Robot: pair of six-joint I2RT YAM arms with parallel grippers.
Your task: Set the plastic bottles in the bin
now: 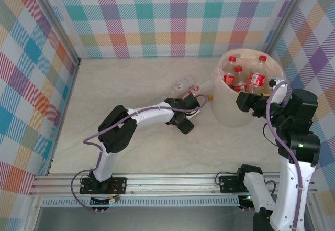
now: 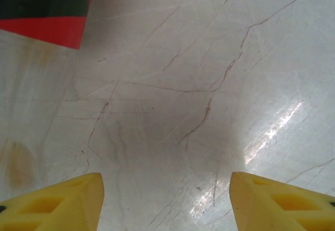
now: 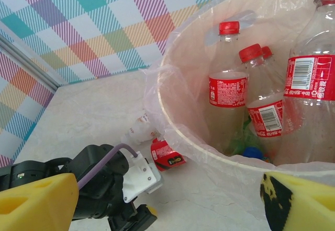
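Red-labelled clear plastic bottles stand in the large round translucent-white bin at upper right; two loose bottles lie left of it. Your left gripper is apart over bare marble counter; your right gripper is apart, empty, beside the bin rim.

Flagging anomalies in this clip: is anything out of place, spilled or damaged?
A red-labelled bottle, seemingly crushed, and a white-labelled bottle lie on the table just left of the bin, outside it. Nothing looks spilled.
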